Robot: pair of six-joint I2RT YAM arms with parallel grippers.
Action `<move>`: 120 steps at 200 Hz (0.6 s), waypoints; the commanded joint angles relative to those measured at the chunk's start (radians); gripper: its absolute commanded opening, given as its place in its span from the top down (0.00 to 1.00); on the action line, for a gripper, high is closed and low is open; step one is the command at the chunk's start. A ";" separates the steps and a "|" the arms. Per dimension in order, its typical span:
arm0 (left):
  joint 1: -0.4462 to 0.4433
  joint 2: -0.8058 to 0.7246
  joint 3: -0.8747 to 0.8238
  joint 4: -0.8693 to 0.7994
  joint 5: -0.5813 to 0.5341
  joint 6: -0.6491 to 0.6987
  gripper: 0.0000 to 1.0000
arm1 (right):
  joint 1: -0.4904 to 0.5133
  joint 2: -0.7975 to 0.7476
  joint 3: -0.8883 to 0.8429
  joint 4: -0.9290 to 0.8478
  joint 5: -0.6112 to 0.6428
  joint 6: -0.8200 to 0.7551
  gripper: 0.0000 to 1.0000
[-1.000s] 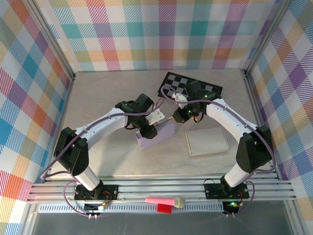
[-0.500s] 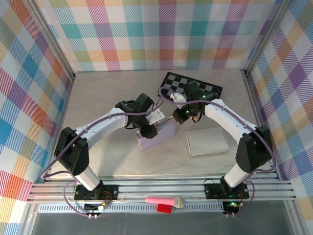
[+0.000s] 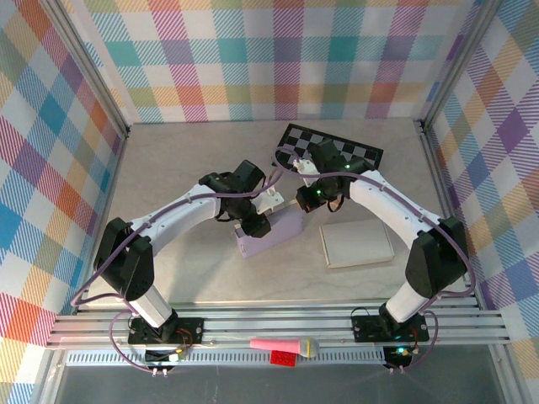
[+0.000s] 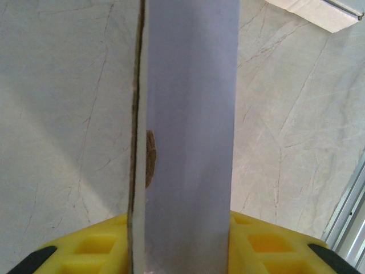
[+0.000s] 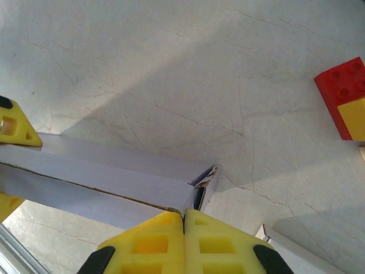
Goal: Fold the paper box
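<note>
The lavender paper box (image 3: pixel 274 231) lies on the table in the middle of the top view. My left gripper (image 3: pixel 255 227) is shut on it across its width; in the left wrist view the box (image 4: pixel 188 114) runs up between the yellow fingers (image 4: pixel 268 242). My right gripper (image 5: pixel 183 220) is shut, pads pressed flat together, its tips resting against the box's (image 5: pixel 114 177) right end beside a crumpled end flap (image 5: pixel 204 181). From above, the right gripper (image 3: pixel 305 199) sits at the box's far right corner.
A flat white box (image 3: pixel 356 242) lies right of the lavender one. A black-and-white checkered board (image 3: pixel 333 147) is at the back. A red and yellow brick (image 5: pixel 348 97) lies on the table near the right gripper. Pink, yellow and red items (image 3: pixel 286 347) rest on the front rail.
The right gripper's fingers have closed fully and it has turned slightly in place. The left gripper keeps its hold on the box.
</note>
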 commanded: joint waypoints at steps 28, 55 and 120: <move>0.009 0.006 0.029 -0.010 -0.037 -0.008 0.66 | 0.018 -0.057 -0.061 0.030 0.053 0.155 1.00; 0.009 0.003 0.029 -0.001 -0.047 -0.015 0.66 | 0.039 -0.133 -0.168 0.128 0.095 0.166 1.00; 0.019 0.012 0.041 0.018 -0.071 -0.028 0.64 | 0.083 -0.222 -0.321 0.256 0.189 0.162 1.00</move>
